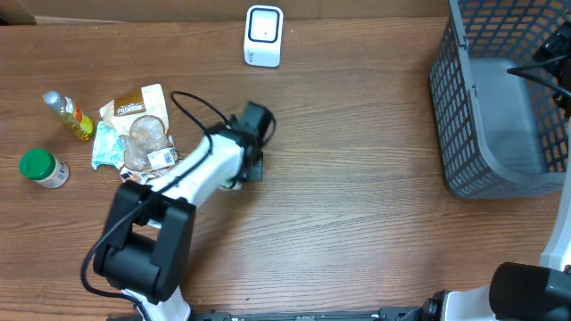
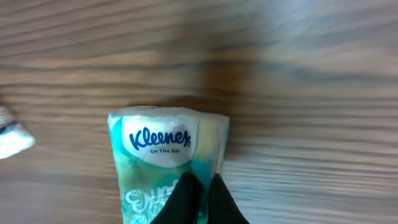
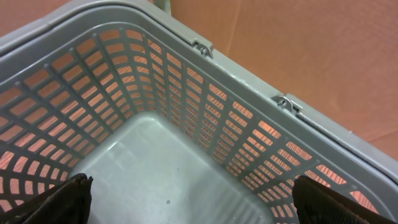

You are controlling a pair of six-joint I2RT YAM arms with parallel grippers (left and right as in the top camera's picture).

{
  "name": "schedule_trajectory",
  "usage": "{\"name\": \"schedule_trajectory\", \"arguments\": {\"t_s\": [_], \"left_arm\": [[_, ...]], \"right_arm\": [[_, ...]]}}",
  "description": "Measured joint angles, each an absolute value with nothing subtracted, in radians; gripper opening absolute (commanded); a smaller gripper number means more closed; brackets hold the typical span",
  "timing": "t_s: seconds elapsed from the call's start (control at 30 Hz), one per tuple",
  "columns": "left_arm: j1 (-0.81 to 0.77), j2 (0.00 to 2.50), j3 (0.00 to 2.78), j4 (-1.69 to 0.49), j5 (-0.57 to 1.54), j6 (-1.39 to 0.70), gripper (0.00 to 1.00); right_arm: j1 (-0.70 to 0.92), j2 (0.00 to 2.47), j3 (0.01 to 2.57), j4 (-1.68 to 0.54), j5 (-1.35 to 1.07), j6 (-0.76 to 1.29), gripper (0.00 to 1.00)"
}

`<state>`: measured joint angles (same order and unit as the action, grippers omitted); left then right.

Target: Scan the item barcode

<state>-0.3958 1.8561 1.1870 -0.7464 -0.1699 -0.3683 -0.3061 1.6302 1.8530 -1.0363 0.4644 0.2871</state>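
A teal Kleenex tissue pack [image 2: 161,143] is held just above the wooden table. In the left wrist view my left gripper [image 2: 202,180] is shut on the pack's right edge, its two black fingers pinched close together. From overhead, the pack [image 1: 254,171] peeks out beside the left gripper [image 1: 252,156] near the table's middle left. The white barcode scanner [image 1: 263,36] stands at the far edge, well beyond the pack. My right gripper [image 3: 199,205] hangs open over the grey basket [image 3: 249,81], nothing between its fingers.
A pile of snack packets [image 1: 138,134], a small yellow bottle [image 1: 70,116] and a green-capped jar [image 1: 43,168] sit left of the left arm. The grey mesh basket [image 1: 500,116] fills the right side of the table, with the right gripper [image 1: 544,71] above it.
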Motion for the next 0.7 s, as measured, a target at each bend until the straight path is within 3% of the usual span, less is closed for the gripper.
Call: {"name": "schedule_trajectory", "arguments": {"t_s": [0.4, 0.7], "left_arm": [[-0.055, 1.741, 1.314, -0.614, 0.915, -0.375, 0.04], [-0.004, 1.741, 1.314, -0.631, 1.245, -0.356, 0.04]], "right_arm": [[-0.306, 1.630, 1.853, -1.036, 0.464, 0.287, 1.00], [-0.306, 1.630, 1.853, -1.036, 0.464, 0.287, 1.00]]}}
